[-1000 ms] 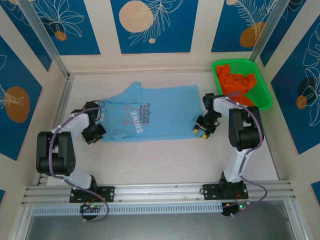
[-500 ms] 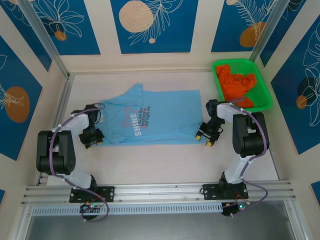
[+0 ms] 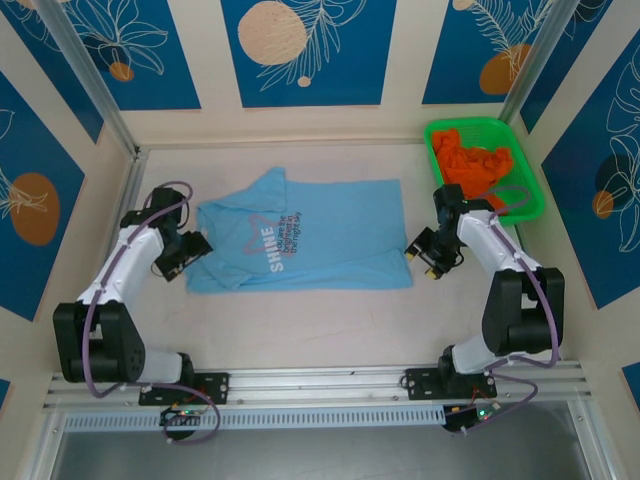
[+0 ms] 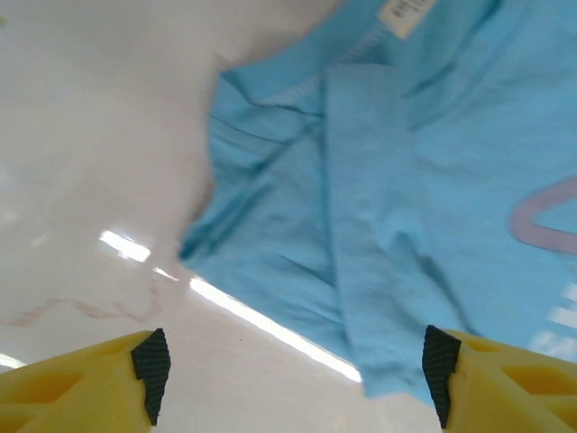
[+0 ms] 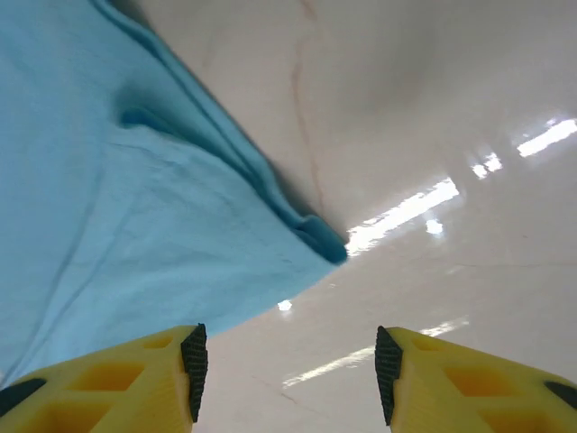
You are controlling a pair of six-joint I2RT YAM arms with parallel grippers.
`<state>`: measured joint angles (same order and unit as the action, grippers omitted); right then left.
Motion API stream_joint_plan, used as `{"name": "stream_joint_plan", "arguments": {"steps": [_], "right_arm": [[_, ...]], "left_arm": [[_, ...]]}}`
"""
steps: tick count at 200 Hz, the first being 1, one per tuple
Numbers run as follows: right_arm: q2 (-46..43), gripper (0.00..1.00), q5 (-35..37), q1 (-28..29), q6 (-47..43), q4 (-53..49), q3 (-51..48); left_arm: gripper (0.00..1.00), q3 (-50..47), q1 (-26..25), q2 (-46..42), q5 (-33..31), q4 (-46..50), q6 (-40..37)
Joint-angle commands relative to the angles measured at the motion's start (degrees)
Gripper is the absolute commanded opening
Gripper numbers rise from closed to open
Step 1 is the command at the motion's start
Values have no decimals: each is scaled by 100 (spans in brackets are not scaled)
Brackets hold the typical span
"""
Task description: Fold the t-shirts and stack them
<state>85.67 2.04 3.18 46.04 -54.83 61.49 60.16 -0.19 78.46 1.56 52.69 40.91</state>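
The light blue cloth t-shirt [image 3: 300,235] with white "SHINE" lettering lies flat, left of the green plastic mesh basket [image 3: 466,124], which holds the crumpled bright orange t-shirt [image 3: 475,165]. The right gripper [image 3: 424,263] sits between blue shirt and basket, the left gripper [image 3: 192,248] at the shirt's edge farthest from the basket; both gape wide, holding nothing.

The light blue cloth t-shirt [image 3: 300,235] carries white "SHINE" lettering, small dark text and a dusty pink outline. A white label [image 4: 403,13] marks its collar. At two o'clock, the bright orange cloth t-shirt [image 3: 470,165] fills a vivid green plastic mesh basket [image 3: 532,205]. The glossy worktop [image 3: 300,320] is pale cream with faint reddish veins. The left tool [image 4: 296,379] and the right tool [image 5: 288,361] have yellow fingers [image 4: 72,388] with black pads [image 4: 151,372]. The robot arms [image 3: 130,260] are white and black, with purple cables [image 3: 165,190]. At twelve o'clock, the wall panels [image 3: 300,50] are deep blue with white leaf drawings and peach circles.
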Motion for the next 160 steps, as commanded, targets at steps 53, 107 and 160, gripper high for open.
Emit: {"name": "stream_joint_plan", "arguments": {"steps": [53,107,160], "right_arm": [[988,46,-456,772,29,324,584],[1198,46,-512,806,-100,350,625],[1119,46,-559,807,-212,380,428]], "left_arm": [[73,-528,-525,260,2279,-1094,1515],[67,-511,-1044,335,1356,-790,2196],[59,-1134,-1476,37,932,-993,3379]]}}
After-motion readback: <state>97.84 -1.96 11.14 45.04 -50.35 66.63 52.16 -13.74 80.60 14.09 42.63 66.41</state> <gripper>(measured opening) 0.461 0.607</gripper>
